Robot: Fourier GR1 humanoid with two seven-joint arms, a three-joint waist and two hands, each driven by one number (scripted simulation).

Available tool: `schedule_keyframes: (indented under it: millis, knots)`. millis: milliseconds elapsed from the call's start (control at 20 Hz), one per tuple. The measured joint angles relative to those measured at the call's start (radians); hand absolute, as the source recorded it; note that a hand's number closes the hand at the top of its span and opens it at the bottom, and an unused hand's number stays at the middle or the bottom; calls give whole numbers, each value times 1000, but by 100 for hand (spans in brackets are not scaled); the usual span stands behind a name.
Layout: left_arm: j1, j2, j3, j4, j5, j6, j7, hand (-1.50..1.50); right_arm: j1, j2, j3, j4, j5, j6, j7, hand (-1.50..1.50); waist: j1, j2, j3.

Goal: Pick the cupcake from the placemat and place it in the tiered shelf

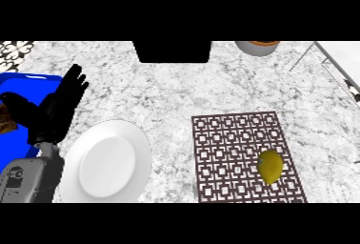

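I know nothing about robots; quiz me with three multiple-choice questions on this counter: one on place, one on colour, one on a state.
1. Where does the small yellow oval object lie?
A. on the round white plate
B. on the brown lattice-patterned placemat
C. on the blue tray

2. What colour is the tray at the left edge?
A. blue
B. red
C. green

3. How is the black left hand?
A. curled round the yellow object
B. open, holding nothing
C. pressing the plate

Answers: 1 B, it rests on the lattice; 2 A, plainly blue; 3 B, fingers straight, pointing up.
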Motion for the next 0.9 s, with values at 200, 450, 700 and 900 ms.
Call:
schedule_keyframes:
  millis: [200, 450, 700, 900]
  knots:
    - [-4, 7, 12, 16, 6, -11, -7, 0, 51, -118, -50, 108, -42, 119, -38, -150, -4, 0, 1]
    - [3, 11, 23, 15, 5, -9, -15, 0, 155, -227, -121, 225, -96, 275, -133, -150, -15, -2, 2]
    - [31, 5, 18, -3, -1, -9, -20, 0, 288, -273, -167, 274, -130, 393, -264, -150, -24, -4, 3]
    - [34, 9, 23, -4, -1, -10, -16, 0, 376, -273, -166, 255, -128, 374, -347, -150, -26, -5, 4]
